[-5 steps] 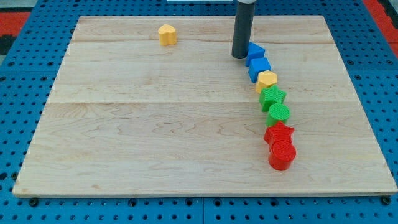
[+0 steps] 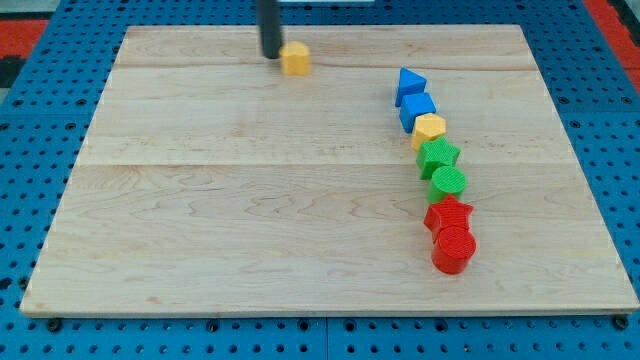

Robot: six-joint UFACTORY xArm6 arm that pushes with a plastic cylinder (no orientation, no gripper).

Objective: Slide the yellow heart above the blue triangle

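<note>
We see a lab test bench: a bare wooden board (image 2: 250, 200) lying on a blue perforated mounting plate (image 2: 40, 150) that shows beyond every board edge.

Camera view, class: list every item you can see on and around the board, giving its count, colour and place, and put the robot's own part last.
yellow heart: 1, yellow, near the view's top, left of centre-right chain
blue triangle: 1, blue, top of the chain at the view's right
blue block: 1, blue, below the triangle
yellow block: 1, yellow, next down
green star: 1, green, next down
green cylinder: 1, green, next down
red star: 1, red, next down
red cylinder: 1, red, chain's bottom
wooden board: 1, pale wood
my tip: 1, dark, just left of the yellow heart
</note>
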